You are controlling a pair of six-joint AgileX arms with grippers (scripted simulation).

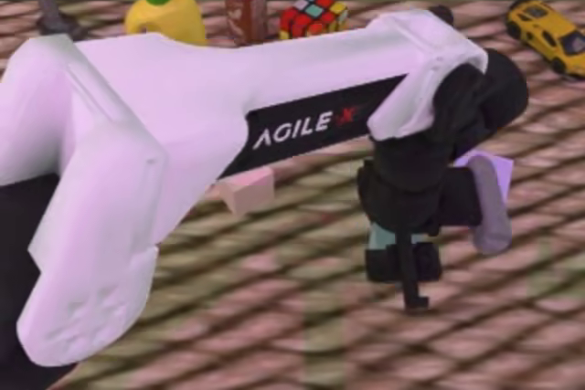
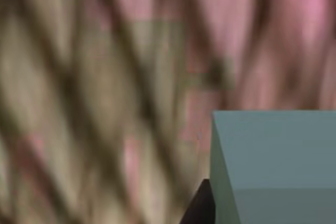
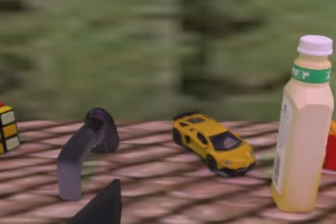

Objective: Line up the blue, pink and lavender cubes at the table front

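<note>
The blue cube (image 1: pixel 382 237), plain matte grey-blue with flat faces and no long axis, sits right of centre in the top view, clamped in the left claw (image 1: pixel 402 260) over the woven surface (image 1: pixel 274 317). The pink cube (image 1: pixel 247 191) peeks out mid-frame beneath the arm, the lavender cube (image 1: pixel 494 171) at right. Whether the right claw (image 3: pixel 100 205) is wide or narrow cannot be told.

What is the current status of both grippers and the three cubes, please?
Left gripper shut on small grey-blue cube, mid-table. Right gripper only partly seen, opening unclear. Light pink cube and light purple cube partly hidden under left arm.
</note>
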